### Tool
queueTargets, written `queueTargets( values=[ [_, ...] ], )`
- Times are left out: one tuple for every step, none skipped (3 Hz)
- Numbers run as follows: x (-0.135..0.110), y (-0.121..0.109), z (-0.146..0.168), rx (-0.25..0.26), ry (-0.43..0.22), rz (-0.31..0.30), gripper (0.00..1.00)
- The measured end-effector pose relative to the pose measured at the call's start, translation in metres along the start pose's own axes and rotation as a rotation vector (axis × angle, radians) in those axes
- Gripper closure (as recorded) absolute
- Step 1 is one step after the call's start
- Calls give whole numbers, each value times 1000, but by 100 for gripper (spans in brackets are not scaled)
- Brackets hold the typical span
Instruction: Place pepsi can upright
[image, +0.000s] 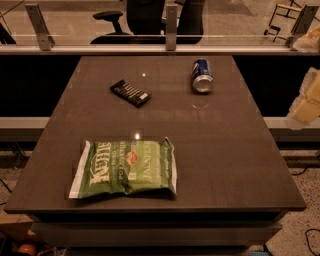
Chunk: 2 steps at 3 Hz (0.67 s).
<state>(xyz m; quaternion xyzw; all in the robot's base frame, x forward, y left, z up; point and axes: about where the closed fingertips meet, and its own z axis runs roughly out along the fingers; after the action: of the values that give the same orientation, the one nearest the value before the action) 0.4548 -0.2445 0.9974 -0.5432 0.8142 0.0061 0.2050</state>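
The pepsi can (202, 75) is blue with silver ends. It lies on its side at the far right of the dark table (220, 150), with one silver end facing me. My gripper (306, 100) shows only as a pale shape at the right edge of the view. It is off the table's right side, apart from the can and nearer to me than it. Nothing is seen held in it.
A flat black packet with white stripes (130, 93) lies far left of the can. A green chip bag (125, 167) lies flat near the front left. A glass rail with metal posts (171, 27) runs behind the table, with an office chair (145, 17) beyond it.
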Motion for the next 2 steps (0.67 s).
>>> queueTargets(
  values=[
    [4, -20, -11, -4, -89, 132, 0],
    [2, -37, -23, -7, -144, 245, 0]
  ],
)
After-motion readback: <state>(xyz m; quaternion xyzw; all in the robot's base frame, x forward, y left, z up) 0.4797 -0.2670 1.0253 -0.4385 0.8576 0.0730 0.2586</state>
